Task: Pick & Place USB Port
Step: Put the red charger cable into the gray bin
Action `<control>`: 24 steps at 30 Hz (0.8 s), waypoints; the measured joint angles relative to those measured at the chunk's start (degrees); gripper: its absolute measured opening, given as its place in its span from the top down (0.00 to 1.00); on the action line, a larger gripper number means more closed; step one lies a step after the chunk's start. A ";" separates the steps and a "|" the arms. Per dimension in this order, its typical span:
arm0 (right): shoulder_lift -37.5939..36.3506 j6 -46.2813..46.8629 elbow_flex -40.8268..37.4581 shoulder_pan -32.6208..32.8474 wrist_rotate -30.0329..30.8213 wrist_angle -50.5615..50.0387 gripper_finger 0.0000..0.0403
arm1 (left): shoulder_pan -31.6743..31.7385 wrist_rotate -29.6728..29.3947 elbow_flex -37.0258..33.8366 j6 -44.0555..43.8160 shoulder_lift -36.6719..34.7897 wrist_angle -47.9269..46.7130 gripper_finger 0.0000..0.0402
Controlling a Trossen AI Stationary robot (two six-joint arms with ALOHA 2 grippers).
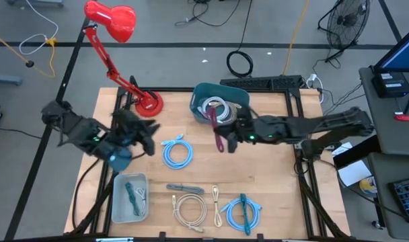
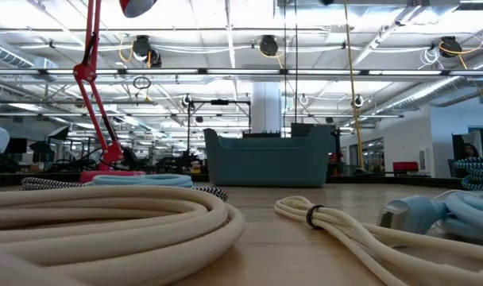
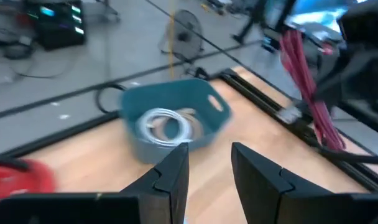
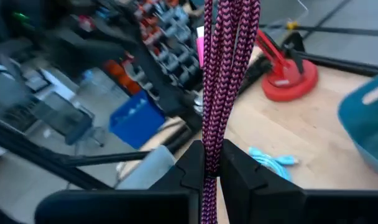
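My right end effector (image 4: pixel 211 169) is pinched tight on a magenta braided cable (image 4: pixel 221 74), and I've got it lifted off the wooden surface (image 1: pixel 272 181), the bundle hanging from my fingers just in front of the teal bin (image 1: pixel 220 102). From above, the magenta braided cable dangles as a dark pink strand beside the bin's near wall, clear of the wood. Inside the teal bin sits a white coiled cable (image 1: pixel 218 107), and my left wrist camera catches that same coil resting in the bin. My left end effector (image 3: pixel 209 171) is up off the surface on the left side, near the base of the red desk lamp (image 1: pixel 148 102), its two fingers parted with a clear gap and nothing between them. Down on the wood, a light blue cable (image 1: pixel 177 152) lies coiled between my two arms. Closer to the front edge there's a grey tray (image 1: pixel 117 202) with a green cable in it, a cream cable (image 1: pixel 190 208) coiled next to it, and a blue and teal bundle (image 1: pixel 242 212) to the right of that. A small grey stick (image 1: pixel 184 189) lies just above the cream coil. At table height, the cream cable fills the foreground and the teal bin stands upright behind it.
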 joint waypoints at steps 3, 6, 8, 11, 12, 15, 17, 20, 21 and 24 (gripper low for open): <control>-2.50 -1.44 0.00 1.86 1.01 -0.01 0.95 | 4.36 7.49 -3.58 13.05 0.04 18.08 0.70; -3.97 -2.41 0.00 3.75 0.92 0.01 0.95 | 8.95 15.35 -7.53 22.24 0.43 34.70 0.70; -4.85 -3.04 0.00 5.31 0.90 -0.22 0.95 | 11.62 19.48 -9.74 25.49 0.56 42.77 0.70; -6.42 -3.96 0.00 7.74 0.87 -0.05 0.95 | 15.35 26.91 -12.39 28.99 0.49 55.69 0.70; -6.91 -4.32 0.00 8.52 0.87 -0.02 0.94 | 16.62 31.10 -13.23 30.44 0.46 60.02 0.70; -8.11 -5.46 0.00 10.19 0.85 0.41 0.94 | 20.09 46.02 -15.23 33.71 2.04 74.37 0.70; -8.58 -7.12 0.00 11.19 0.93 1.57 0.94 | 21.75 54.65 -15.75 34.04 4.15 81.78 0.70; -8.93 -9.67 0.00 11.84 0.84 4.49 0.94 | 22.51 58.68 -15.38 33.29 8.47 87.16 0.70; -8.98 -10.48 0.02 11.89 0.84 5.32 0.94 | 22.48 59.14 -15.38 33.18 10.02 88.31 0.70; -8.98 -12.20 0.02 11.86 0.83 6.58 0.94 | 22.15 58.20 -15.38 32.44 13.56 91.96 0.70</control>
